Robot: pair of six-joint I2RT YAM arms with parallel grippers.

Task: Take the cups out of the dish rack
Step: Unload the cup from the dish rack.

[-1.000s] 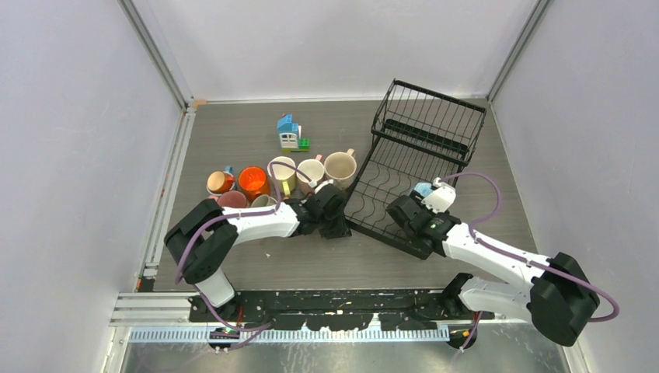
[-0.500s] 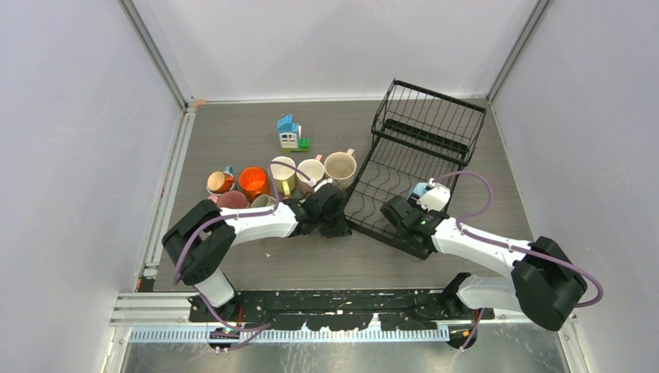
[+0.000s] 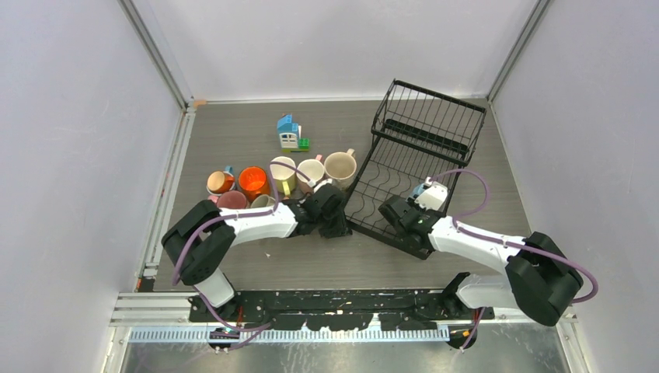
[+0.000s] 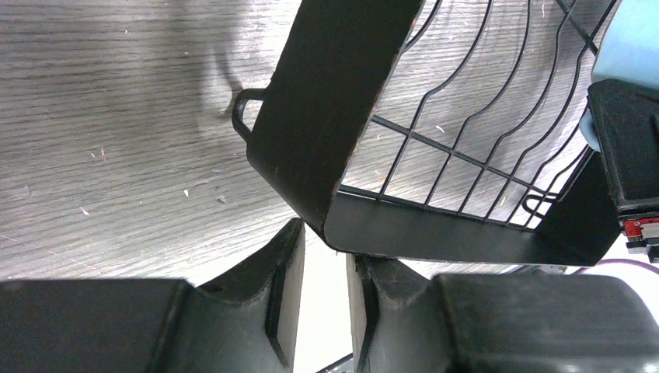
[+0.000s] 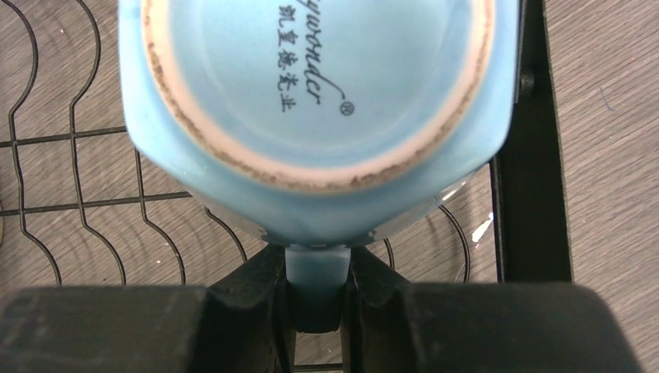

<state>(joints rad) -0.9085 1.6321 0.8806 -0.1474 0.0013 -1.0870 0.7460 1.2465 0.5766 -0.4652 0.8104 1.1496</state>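
Observation:
The black wire dish rack point(image 3: 430, 92) stands at the right of the table. My right gripper point(image 3: 406, 213) reaches over its near base and is shut on the handle of a light blue mug point(image 3: 422, 190). In the right wrist view the mug's point(image 5: 311, 78) underside faces the camera above the curved wire slots, its handle pinched in the gripper point(image 5: 315, 268). My left gripper point(image 3: 335, 224) sits at the rack's near-left corner. In the left wrist view its gripper point(image 4: 322, 256) shows a narrow empty gap, just below the rack's corner band point(image 4: 326, 116).
Several mugs stand grouped on the table left of the rack, among them an orange one point(image 3: 252, 183), a cream one point(image 3: 311, 170) and a beige one point(image 3: 340, 166). A small toy house point(image 3: 290, 134) sits behind them. Walls close in on three sides.
My right gripper has shifted slightly left over the rack's base with the light blue mug in it. The left arm has not moved.

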